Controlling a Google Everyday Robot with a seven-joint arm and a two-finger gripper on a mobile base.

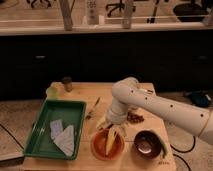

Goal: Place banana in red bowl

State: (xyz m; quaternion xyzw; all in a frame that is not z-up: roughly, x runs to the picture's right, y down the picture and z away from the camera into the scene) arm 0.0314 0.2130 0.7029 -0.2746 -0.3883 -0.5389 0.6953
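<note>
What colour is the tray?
The tray is green, camera view; the gripper hovers over the red bowl.

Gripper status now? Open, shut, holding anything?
Gripper: open. It hangs just over the round, shallow orange-red plastic bowl, with the small yellow banana lying in the bowl right beneath it.

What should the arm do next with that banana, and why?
Probably lift the gripper straight up: the banana already seems to lie in the red bowl, with the gripper right above it.
</note>
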